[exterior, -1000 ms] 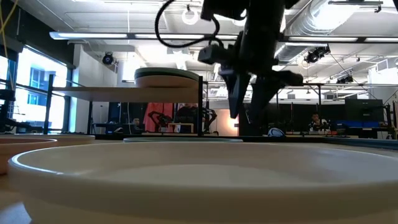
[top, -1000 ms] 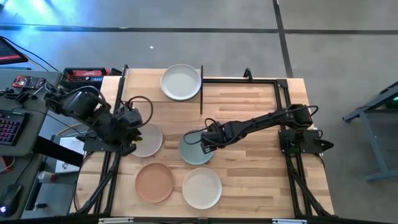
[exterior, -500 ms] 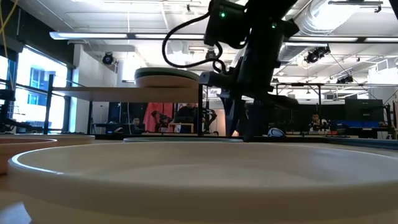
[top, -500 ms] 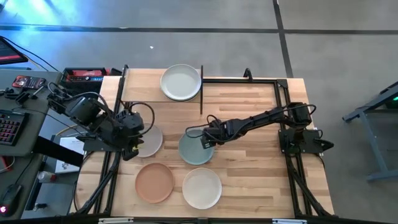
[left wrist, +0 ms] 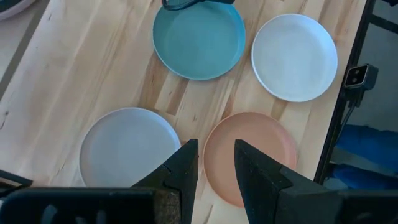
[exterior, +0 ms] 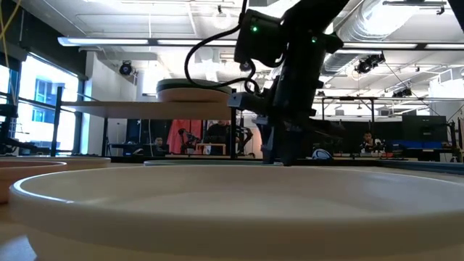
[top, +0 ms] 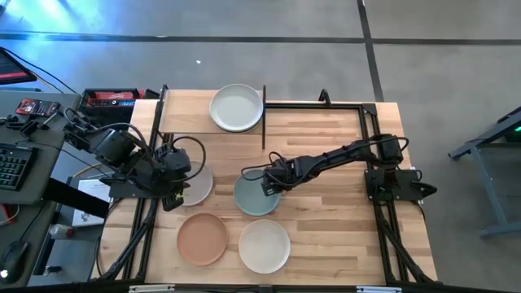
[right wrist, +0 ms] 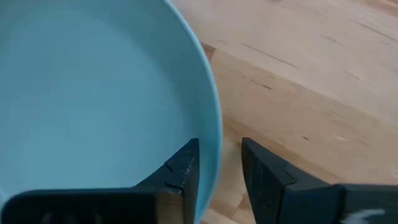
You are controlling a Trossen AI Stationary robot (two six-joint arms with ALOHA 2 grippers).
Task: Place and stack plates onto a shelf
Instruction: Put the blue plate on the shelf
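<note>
A pale grey-green plate [top: 237, 108] sits on the shelf [top: 183, 118] at the table's far side. On the tabletop lie a grey-beige plate [top: 195, 184], a pale blue-green plate [top: 254, 198], a terracotta plate [top: 202, 238] and a cream plate [top: 264, 246]. My right gripper [right wrist: 219, 167] is low at the blue-green plate's right rim [right wrist: 214, 134], open, with one finger over the inside and one outside. My left gripper [left wrist: 216, 167] hovers open above the grey-beige plate's left rim.
Black frame rails [top: 313, 104] run along the table's far side and both side edges. The shelf's black post [top: 264, 130] stands just beyond the blue-green plate. Bare wood [top: 334, 212] lies right of the plates. A desk with a keyboard [top: 12, 167] is off the left edge.
My right gripper has come down onto the blue-green plate's right rim and now straddles it. My left gripper has barely moved.
</note>
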